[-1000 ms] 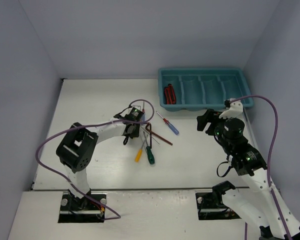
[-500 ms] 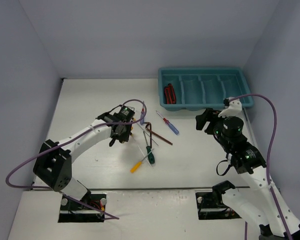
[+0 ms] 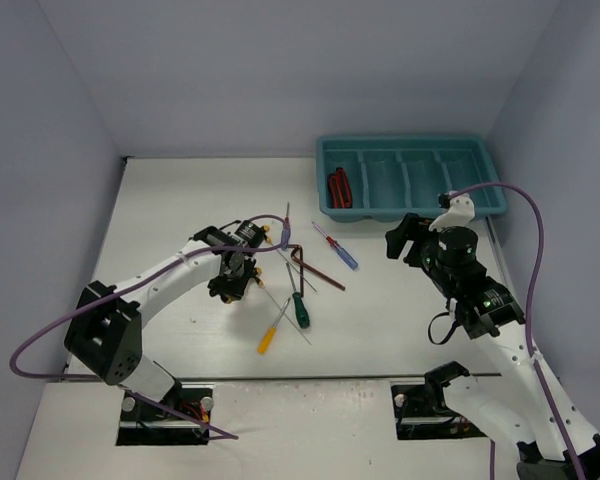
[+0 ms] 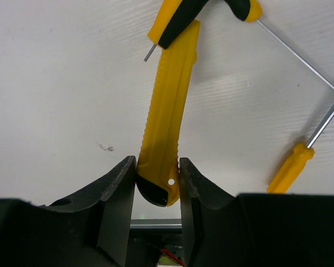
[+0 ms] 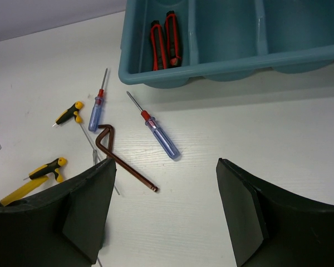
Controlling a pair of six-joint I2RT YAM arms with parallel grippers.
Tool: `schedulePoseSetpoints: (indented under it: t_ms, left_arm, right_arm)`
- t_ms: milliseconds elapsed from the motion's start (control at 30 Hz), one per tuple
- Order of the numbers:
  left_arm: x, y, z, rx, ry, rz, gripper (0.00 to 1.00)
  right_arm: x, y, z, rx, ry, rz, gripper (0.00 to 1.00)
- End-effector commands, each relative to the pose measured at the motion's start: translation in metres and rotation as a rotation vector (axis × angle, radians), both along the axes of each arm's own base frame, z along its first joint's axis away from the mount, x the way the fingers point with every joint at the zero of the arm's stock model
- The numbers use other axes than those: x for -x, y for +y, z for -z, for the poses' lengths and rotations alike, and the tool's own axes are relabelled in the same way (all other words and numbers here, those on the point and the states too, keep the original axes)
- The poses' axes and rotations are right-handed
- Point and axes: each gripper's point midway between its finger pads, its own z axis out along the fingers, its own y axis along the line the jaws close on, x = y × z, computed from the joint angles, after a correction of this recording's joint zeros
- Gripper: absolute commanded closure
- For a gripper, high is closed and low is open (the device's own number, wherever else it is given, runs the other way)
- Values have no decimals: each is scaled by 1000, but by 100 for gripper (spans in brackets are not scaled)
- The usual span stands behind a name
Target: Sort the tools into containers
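— Fingers (image 4: 117,192) of the left gripper (image 4: 158,167): what have they got?
— They are nearly closed, clamped on the black-tipped end of a long yellow tool (image 4: 168,94). Its far end meets a yellow-and-black T-handle (image 4: 183,19) on the table (image 3: 180,200).
— And the right gripper (image 5: 166,162)?
— Spread wide, gripping nothing (only tabletop shows between its fingers), hovering just in front of the teal tray (image 3: 410,212).
— Anything sorted?
— Two red-handled tools (image 3: 338,187) lie in the tray's leftmost compartment. Loose on the table between the arms: a blue screwdriver (image 5: 162,139), another blue one (image 5: 94,117), a brown hex key (image 5: 122,161), a green screwdriver (image 3: 301,312), a yellow screwdriver (image 3: 268,339) and a second T-handle (image 5: 69,113).
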Motion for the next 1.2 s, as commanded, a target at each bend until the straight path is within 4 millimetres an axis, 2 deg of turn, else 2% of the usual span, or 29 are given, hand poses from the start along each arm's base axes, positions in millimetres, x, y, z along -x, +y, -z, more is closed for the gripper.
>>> schedulePoseSetpoints:
  t_ms: [0, 333, 467, 567, 600, 700, 900, 1067, 1167]
  left_arm:
    - [0, 17, -38, -43, -50, 34, 100]
    - [20, 28, -69, -17, -67, 54, 100]
    - [19, 30, -77, -13, -98, 50, 100]
    - [10, 22, -94, 40, -164, 31, 100]
    - [5, 17, -101, 71, -194, 24, 100]
    - [-21, -11, -142, 234, -345, 3, 100]
    - [-81, -80, -209, 565, -549, -52, 100]
    - [-131, -135, -244, 792, -634, -132, 100]
    - [-164, -164, -248, 892, -661, -195, 100]
  right_arm:
    - [-8, 4, -30, -47, -75, 1, 30]
    - [-6, 4, -35, -52, -88, 1, 30]
    - [-7, 3, -35, -49, -90, 4, 30]
    - [-7, 2, -37, -48, -95, 8, 30]
    - [-6, 1, -39, -49, -99, 14, 30]
    - [-5, -4, -42, -58, -110, 41, 30]
    - [3, -8, -42, -125, -120, 75, 30]
    - [16, -11, -46, -205, -147, 91, 30]
    - [19, -9, -45, -236, -145, 91, 30]
